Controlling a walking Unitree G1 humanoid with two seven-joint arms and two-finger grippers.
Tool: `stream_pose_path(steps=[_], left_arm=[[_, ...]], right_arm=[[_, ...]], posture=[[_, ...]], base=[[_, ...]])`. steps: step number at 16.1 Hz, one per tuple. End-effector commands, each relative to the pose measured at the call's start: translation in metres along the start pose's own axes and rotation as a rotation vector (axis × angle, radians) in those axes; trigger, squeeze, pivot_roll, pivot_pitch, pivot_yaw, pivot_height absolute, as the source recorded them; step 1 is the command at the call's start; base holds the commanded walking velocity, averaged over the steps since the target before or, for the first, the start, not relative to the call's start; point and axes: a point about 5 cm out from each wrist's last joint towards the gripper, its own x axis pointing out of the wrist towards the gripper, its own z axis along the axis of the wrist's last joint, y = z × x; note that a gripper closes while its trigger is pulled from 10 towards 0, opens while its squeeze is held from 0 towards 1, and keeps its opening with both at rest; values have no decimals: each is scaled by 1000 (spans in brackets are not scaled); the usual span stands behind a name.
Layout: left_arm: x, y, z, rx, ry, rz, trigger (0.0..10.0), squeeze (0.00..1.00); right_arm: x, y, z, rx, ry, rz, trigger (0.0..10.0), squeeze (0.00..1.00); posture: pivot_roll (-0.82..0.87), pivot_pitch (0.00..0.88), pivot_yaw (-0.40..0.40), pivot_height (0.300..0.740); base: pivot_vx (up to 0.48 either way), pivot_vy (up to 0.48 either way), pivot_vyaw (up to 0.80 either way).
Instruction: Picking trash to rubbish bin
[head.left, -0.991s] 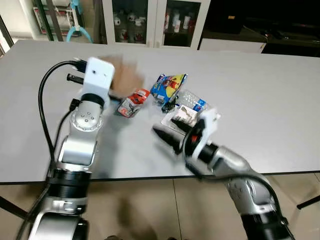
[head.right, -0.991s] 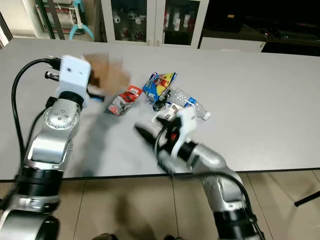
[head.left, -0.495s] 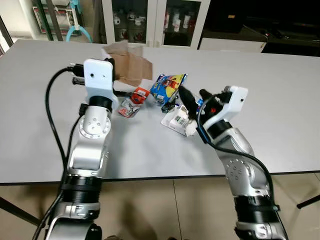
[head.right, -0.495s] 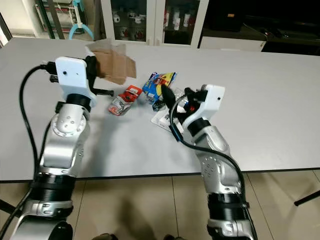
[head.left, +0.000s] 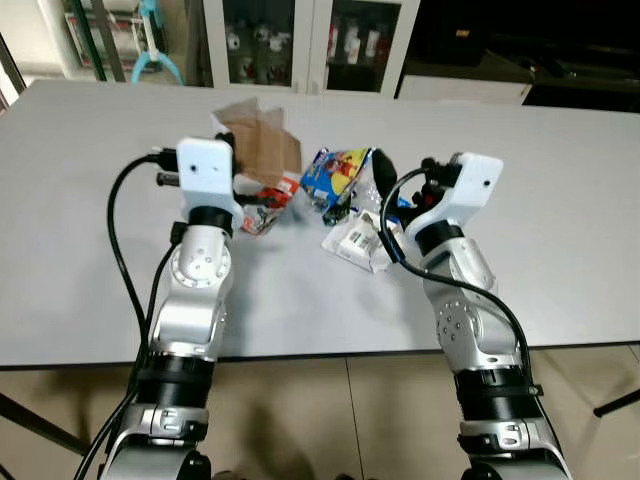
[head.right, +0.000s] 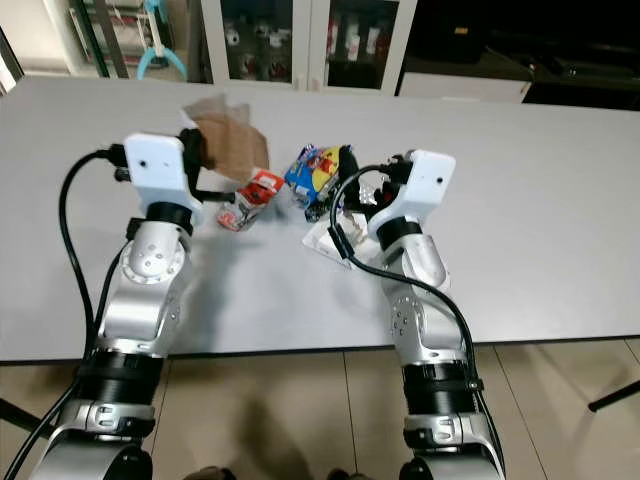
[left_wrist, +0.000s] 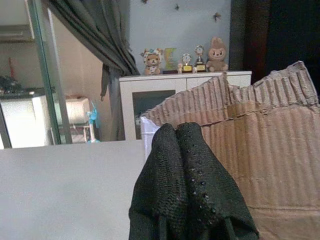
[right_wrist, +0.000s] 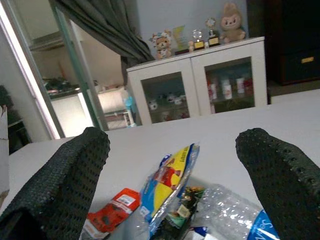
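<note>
A torn piece of brown cardboard is held up above the grey table by my left gripper, whose fingers are shut on its edge. Beneath and to its right lies a small heap of trash: a red wrapper, a blue and yellow snack bag, a clear plastic bottle with a blue label and a white packet. My right gripper hovers open just over the bottle and the snack bag, with nothing between its fingers.
Glass-door cabinets stand behind the table's far edge. The table's front edge runs close to my body, with tiled floor below. Bare tabletop lies to the far left and far right of the heap.
My right arm swung up from just in front of the trash heap and now points over it. The left arm shifted right with the cardboard in its grip.
</note>
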Motion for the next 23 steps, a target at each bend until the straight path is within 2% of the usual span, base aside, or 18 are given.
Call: stream_pose_path(steps=[1,3,7,20,23], left_arm=[[2,-6,4,16,-21,-24,10000,0],[2,-4,0,46,-15,-23,10000,0],[2,-4,-2,60,-13,-25,10000,0],[0,-4,-10,73,16,-39,10000,0],[0,-5,-9,67,13,-41,10000,0]], right_arm=[[2,-4,3,-30,-14,-21,10000,0],[5,-15,7,-60,-41,-92,10000,0],[6,-19,8,-118,-52,-111,10000,0],[3,-21,0,-110,-37,-126,10000,0],[2,-22,0,-107,-36,-130,10000,0]], posture=[[-41,50,-83,740],[-43,49,-83,740],[-45,38,-83,740],[-47,11,-83,740],[-47,8,-81,740]], base=[[0,0,0],[0,0,0],[0,0,0],[0,0,0],[-281,0,0]])
